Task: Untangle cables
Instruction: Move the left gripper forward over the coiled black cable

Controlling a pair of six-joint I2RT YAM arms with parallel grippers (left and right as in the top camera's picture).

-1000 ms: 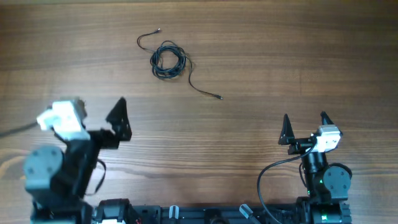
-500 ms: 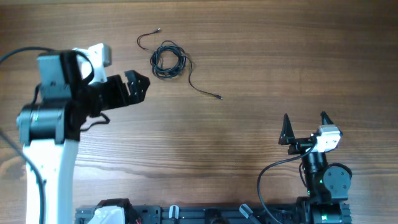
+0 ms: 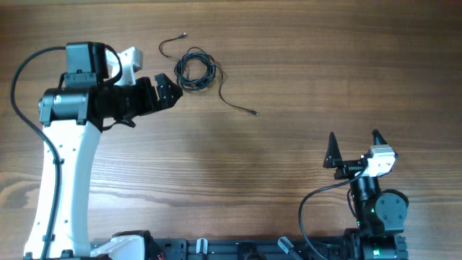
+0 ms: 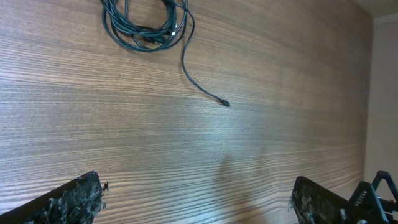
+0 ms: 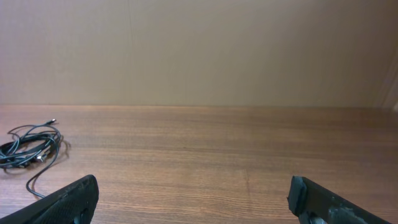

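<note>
Since a second ago the left arm has swung up from the near-left corner and stretched out across the counter. Its pincer is still high above the counter, short of the cables; it does not touch them. Its jaws stand wide apart with nothing between them. The cables lie where they were, on the far part of the counter: a small tight coil with two loose tails. One tail curls off to the far left. The other trails right and nearer, ending in a small plug. The right pincer has not moved. It is near the right front, well apart from the cables, jaws spread and empty.
</note>
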